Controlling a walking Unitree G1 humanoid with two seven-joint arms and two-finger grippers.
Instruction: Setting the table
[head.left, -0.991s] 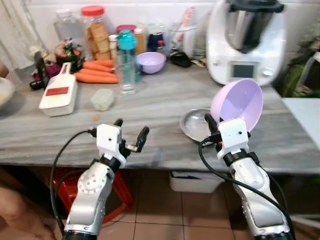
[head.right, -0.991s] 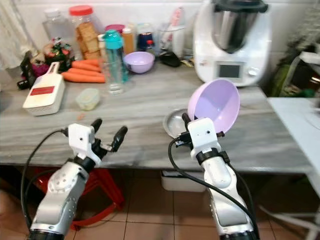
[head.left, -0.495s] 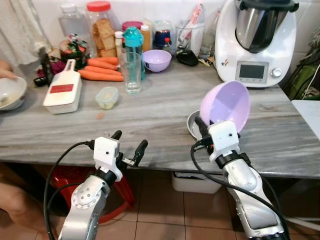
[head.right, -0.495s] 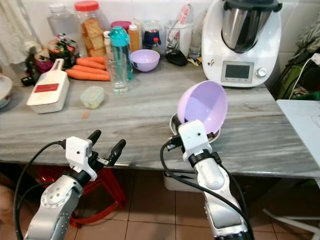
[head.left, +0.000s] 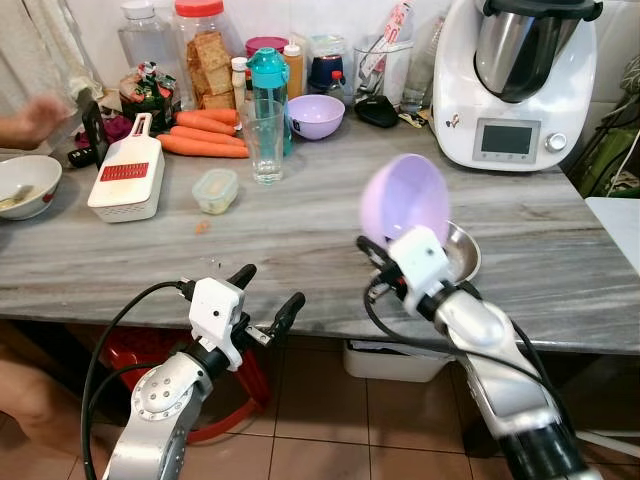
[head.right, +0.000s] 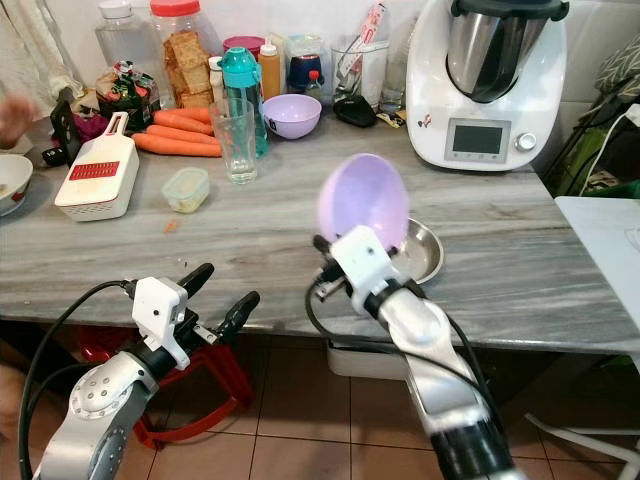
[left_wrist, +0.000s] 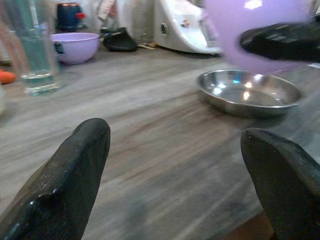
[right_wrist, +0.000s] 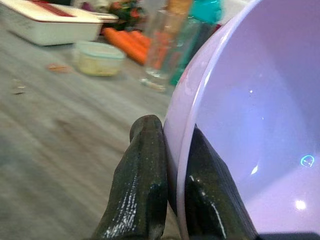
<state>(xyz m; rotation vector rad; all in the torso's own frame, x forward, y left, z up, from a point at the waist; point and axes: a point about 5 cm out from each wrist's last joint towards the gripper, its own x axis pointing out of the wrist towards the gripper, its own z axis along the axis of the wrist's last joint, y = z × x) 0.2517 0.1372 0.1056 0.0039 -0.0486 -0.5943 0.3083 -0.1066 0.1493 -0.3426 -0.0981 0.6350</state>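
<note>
- Right wrist view: the rim of the lilac bowl (right_wrist: 240, 125) is being pinched between the two black fingers (right_wrist: 137, 195) of the right gripper (head.left: 372, 262), one finger on the outside wall and one inside.
- In the left eye view the lilac bowl is being carried tilted on its edge, above the front part of the worktop (head.left: 300, 225), just beside and partly in front of the steel dish (head.left: 458, 250).
- The left gripper (head.left: 268, 296) is being held idle before the worktop's front edge, its fingers spread apart and gripping nothing.
- The step in hand is judged to be the carrying of the bowl to its place; since only the rim is being gripped, the wrist is best being turned slowly, so that the bowl is not slipping or swinging.
- Before release, the bowl is best being levelled and lowered until its base is resting flat on bare worktop, well back from the front edge.
- The steel dish is lying closest to the path and could be struck by the bowl's lower rim.
- Further back, a drinking glass (head.left: 263, 142), a teal bottle (head.left: 268, 85), a small lidded tub (head.left: 216, 190), a white grater (head.left: 128, 180), carrots (head.left: 200, 140) and a second lilac bowl (head.left: 316, 115) are standing well apart from the carried bowl.
- A white kitchen machine (head.left: 515, 85) is occupying the far right corner.
- A person's hand (head.left: 30, 120) is showing blurred at the far left, near a white bowl (head.left: 25, 185); that side is best being avoided.
</note>
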